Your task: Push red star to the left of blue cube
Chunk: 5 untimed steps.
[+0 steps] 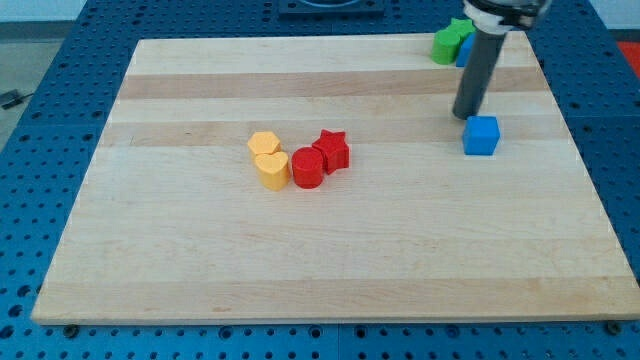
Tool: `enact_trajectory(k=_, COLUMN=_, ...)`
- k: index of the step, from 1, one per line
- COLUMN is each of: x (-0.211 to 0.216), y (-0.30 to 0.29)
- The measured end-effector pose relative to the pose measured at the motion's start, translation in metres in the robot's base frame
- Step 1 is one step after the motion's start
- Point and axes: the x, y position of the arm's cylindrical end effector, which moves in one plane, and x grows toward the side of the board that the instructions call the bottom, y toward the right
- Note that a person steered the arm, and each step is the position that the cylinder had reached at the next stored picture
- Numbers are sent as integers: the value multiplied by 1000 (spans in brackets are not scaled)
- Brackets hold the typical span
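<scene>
The red star (333,150) lies near the middle of the wooden board (330,260), touching a red cylinder (308,168) at its lower left. The blue cube (481,135) sits far to the star's right. My tip (466,117) is just above and slightly left of the blue cube, close to its top-left edge. The rod rises from there toward the view's top.
A yellow hexagon block (264,145) and a yellow heart block (272,170) sit left of the red cylinder. A green block (449,42) and a partly hidden blue block (465,47) lie at the board's top right, behind the rod.
</scene>
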Motion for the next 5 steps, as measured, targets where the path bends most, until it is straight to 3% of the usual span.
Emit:
enact_trajectory(k=2, x=0, y=-139)
enact_trajectory(k=3, x=29, y=-210)
enact_trajectory(k=4, x=80, y=-236)
enact_trajectory(k=5, x=96, y=-223)
